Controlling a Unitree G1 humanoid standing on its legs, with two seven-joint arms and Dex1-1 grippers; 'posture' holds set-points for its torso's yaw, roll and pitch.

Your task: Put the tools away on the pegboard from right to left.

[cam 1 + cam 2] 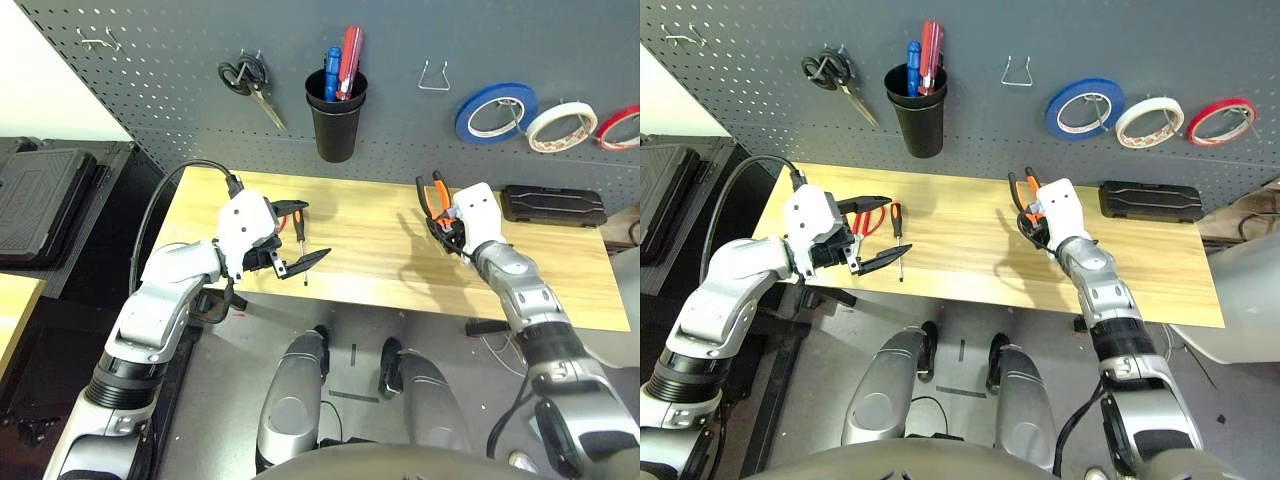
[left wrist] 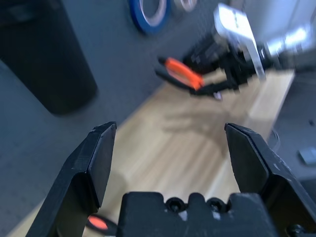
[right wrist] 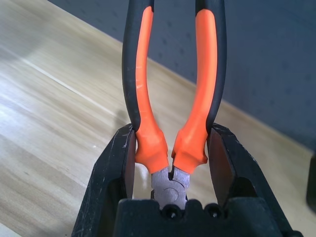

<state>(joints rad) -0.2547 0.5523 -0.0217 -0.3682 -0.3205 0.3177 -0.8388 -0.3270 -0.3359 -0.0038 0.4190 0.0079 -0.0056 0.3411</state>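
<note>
My right gripper [image 1: 441, 222] is shut on the orange-and-black pliers [image 3: 170, 98] just above their head, holding them over the right half of the wooden table [image 1: 380, 270] with the handles toward the pegboard [image 1: 400, 40]. The whitish tape roll [image 1: 561, 126] hangs on the pegboard at the right. Over the table's left part, my left gripper [image 1: 868, 235] is open and holds nothing. The slim screwdriver [image 1: 897, 228] lies on the table just beside that gripper. The red-handled scissors [image 1: 869, 221] lie partly hidden behind its fingers.
On the pegboard are a blue tape roll [image 1: 496, 111], a red tape roll [image 1: 620, 127], an empty wire hook [image 1: 433, 78], a black cup [image 1: 336, 113] with blue and red handles in it, and black-handled scissors [image 1: 248, 80]. A black case [image 1: 553, 205] lies at the table's far right.
</note>
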